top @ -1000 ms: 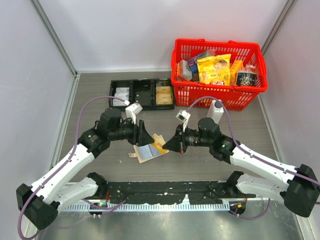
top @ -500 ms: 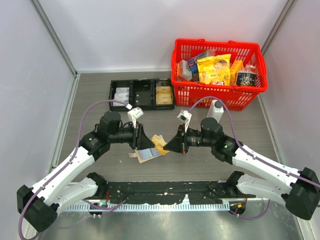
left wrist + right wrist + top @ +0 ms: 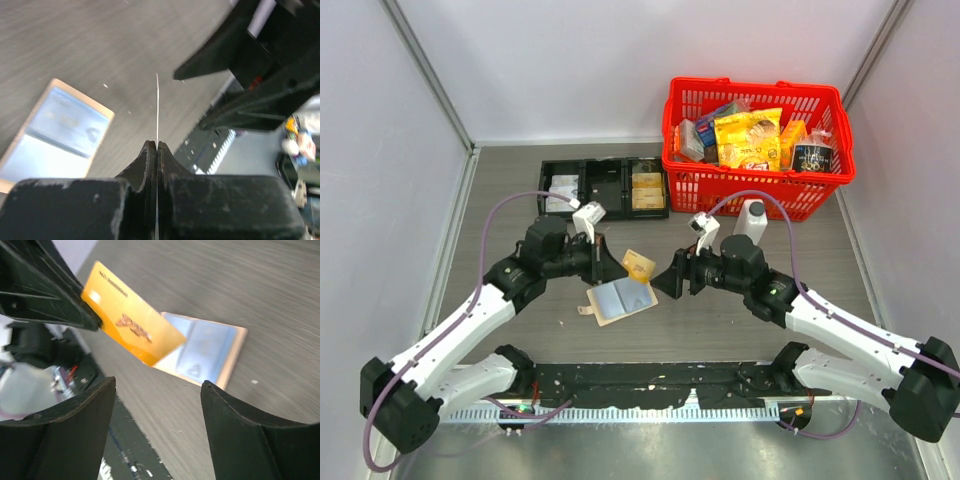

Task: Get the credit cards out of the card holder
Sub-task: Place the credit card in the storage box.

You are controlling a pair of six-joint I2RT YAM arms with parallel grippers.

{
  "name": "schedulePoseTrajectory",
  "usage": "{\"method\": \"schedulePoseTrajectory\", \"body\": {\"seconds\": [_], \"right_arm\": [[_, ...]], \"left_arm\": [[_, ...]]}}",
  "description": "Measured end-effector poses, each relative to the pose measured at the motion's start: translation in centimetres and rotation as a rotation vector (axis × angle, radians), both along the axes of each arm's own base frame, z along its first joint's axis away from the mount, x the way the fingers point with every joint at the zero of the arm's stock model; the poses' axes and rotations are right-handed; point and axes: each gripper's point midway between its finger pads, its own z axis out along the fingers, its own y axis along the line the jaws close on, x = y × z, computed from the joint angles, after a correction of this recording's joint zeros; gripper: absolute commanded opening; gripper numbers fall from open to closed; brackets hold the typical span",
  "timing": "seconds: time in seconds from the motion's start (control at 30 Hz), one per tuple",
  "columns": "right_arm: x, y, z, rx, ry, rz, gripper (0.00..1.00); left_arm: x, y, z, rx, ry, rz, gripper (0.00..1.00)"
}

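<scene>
The tan card holder (image 3: 623,300) lies open on the table, its pale blue-grey inside up; it also shows in the wrist views (image 3: 60,130) (image 3: 207,352). My left gripper (image 3: 620,268) (image 3: 157,144) is shut on an orange-yellow credit card (image 3: 639,264) (image 3: 132,327), held well above the table. The left wrist view shows this card (image 3: 157,100) edge-on as a thin white line. My right gripper (image 3: 661,282) (image 3: 156,385) stands open just right of the card and holder, nothing between its fingers. Other cards lie in a black tray at the back.
A black three-compartment tray (image 3: 603,188) sits behind the left arm. A red basket (image 3: 825,190) full of packets stands at the back right, with a white bottle (image 3: 752,220) in front of it. A black rail (image 3: 650,380) runs along the near edge.
My left gripper has shut on the orange-yellow card. My right gripper has opened, let go and drawn back to the right. The card holder now lies flat, apart from the card.
</scene>
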Motion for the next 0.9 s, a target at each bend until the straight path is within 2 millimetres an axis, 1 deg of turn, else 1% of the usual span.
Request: {"method": "schedulePoseTrajectory", "body": {"seconds": [0.1,0.13,0.17,0.2,0.33,0.43,0.47,0.53,0.63,0.7,0.77,0.83,0.9], "right_arm": [[1.7,-1.7,-1.2,-0.069,-0.001,-0.136,0.77],[2.2,-2.3,-1.4,-0.089,-0.006,-0.183,0.78],[2.7,-3.0,-1.5,-0.105,-0.013,-0.225,0.78],[3.1,-3.6,-1.5,-0.117,-0.021,-0.262,0.78],[4.0,-5.3,-1.1,-0.135,-0.056,-0.364,0.78],[4.4,-6.3,-1.1,-0.144,-0.074,-0.414,0.78],[4.4,-6.5,-1.1,-0.147,-0.077,-0.423,0.78],[4.5,-6.9,-1.3,-0.157,-0.08,-0.44,0.78],[4.7,-7.3,-1.4,-0.172,-0.087,-0.459,0.78],[4.8,-7.6,-1.5,-0.181,-0.093,-0.469,0.78],[4.9,-7.8,-1.5,-0.188,-0.099,-0.476,0.79],[5.0,-7.9,-1.5,-0.19,-0.104,-0.482,0.79],[5.0,-8.0,-1.3,-0.19,-0.109,-0.486,0.79]], "left_arm": [[3.3,-0.1,-1.2,0.035,0.027,0.106,0.0],[4.9,-0.1,-1.7,0.038,0.044,0.148,0.0],[6.1,-0.2,-2.3,0.041,0.062,0.181,0.0],[7.9,-0.1,-3.1,0.043,0.085,0.226,0.0],[13.0,-0.4,-5.4,0.04,0.154,0.34,0.0],[17.2,-1.3,-5.9,0.019,0.157,0.409,0.0],[18.4,-1.7,-6.0,0.013,0.153,0.422,0.0],[21.2,-2.7,-5.8,-0.008,0.144,0.449,0.0],[25.0,-4.1,-6.3,-0.027,0.143,0.473,0.0],[27.1,-4.8,-7.1,-0.028,0.147,0.483,0.0],[28.5,-5.4,-8.0,-0.024,0.155,0.489,0.0],[29.6,-5.7,-9.4,-0.014,0.169,0.495,0.08],[30.2,-5.8,-10.7,0.002,0.193,0.502,0.2]]}}
